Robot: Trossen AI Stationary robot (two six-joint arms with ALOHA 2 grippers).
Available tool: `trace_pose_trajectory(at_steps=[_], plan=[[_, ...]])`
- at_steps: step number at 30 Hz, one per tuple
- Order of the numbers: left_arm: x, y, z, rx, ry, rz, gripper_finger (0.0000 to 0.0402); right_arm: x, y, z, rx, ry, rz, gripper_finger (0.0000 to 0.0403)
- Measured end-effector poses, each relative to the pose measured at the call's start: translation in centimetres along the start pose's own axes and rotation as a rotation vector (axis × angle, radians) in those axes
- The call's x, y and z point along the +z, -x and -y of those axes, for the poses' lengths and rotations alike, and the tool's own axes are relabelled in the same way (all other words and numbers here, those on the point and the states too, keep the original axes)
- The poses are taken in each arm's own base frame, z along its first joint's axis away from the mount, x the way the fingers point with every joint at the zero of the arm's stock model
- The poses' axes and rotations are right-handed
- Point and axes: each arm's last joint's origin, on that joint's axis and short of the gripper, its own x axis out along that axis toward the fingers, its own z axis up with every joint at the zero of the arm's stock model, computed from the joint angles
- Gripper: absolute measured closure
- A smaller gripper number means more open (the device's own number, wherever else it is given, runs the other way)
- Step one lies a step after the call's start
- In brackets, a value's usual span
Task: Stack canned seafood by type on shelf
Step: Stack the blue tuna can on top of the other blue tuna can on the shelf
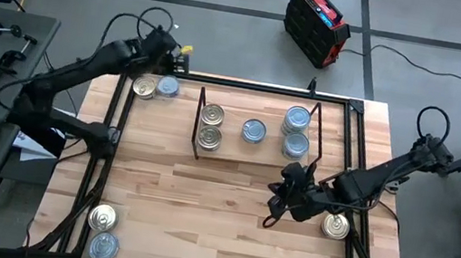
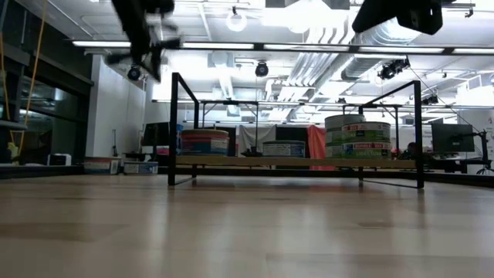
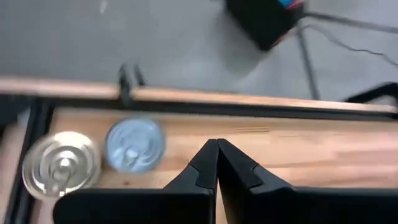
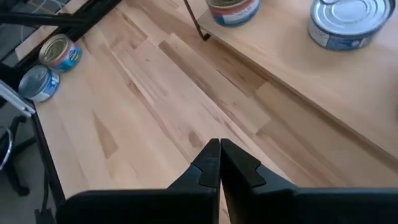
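Seafood tins: seven on the shelf (image 1: 254, 155), six loose on the bench (image 1: 227, 211); likely rigid, weighty, slick-lidded, best pinched across the rim; left gripper (image 3: 217, 163) and right gripper (image 4: 220, 163) fingers closed, empty.

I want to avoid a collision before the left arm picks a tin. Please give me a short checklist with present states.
1. Left gripper fingers shut, empty: not ok for a grasp, open first.
2. Round silver-blue tin and round gold-lidded tin lie close together: not ok, tight clearance.
3. Right gripper empty, off the light-wood shelf with black brackets: ok.
4. Free space on the shelf: ok.
5. Label type of the tins: cannot tell.
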Motion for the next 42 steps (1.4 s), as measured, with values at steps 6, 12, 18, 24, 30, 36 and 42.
trace_pose_trajectory(at_steps=[6,12,18,24,30,36,42], plan=[[-2.4,-8.5,-4.3,0.105,0.101,-0.203,0.0401,-0.7,-0.8,0.7,-0.029,-0.101,0.001,0.0403],[-4.0,-12.7,-4.4,0.153,-0.025,-0.291,0.0401,-0.7,-1.9,1.4,-0.055,-0.274,0.065,0.0403],[-4.0,-15.2,-4.7,0.243,-0.066,-0.295,0.0401,0.2,-2.5,1.6,-0.042,-0.343,0.096,0.0403],[-4.5,-16.7,-4.9,0.268,-0.142,-0.354,0.0401,0.7,-2.7,1.6,-0.035,-0.343,0.107,0.0403],[-5.9,-16.2,-4.7,0.317,-0.294,-0.451,0.0401,0.5,-2.6,1.5,-0.026,-0.321,0.094,0.0403],[-8.4,-14.6,-3.4,0.327,-0.553,-0.598,0.0401,0.3,-2.5,1.3,-0.021,-0.247,0.085,0.0403],[-12.0,-12.0,-1.2,0.32,-0.783,-0.718,0.0401,0.3,-2.5,1.3,-0.009,-0.184,0.051,0.0403]])
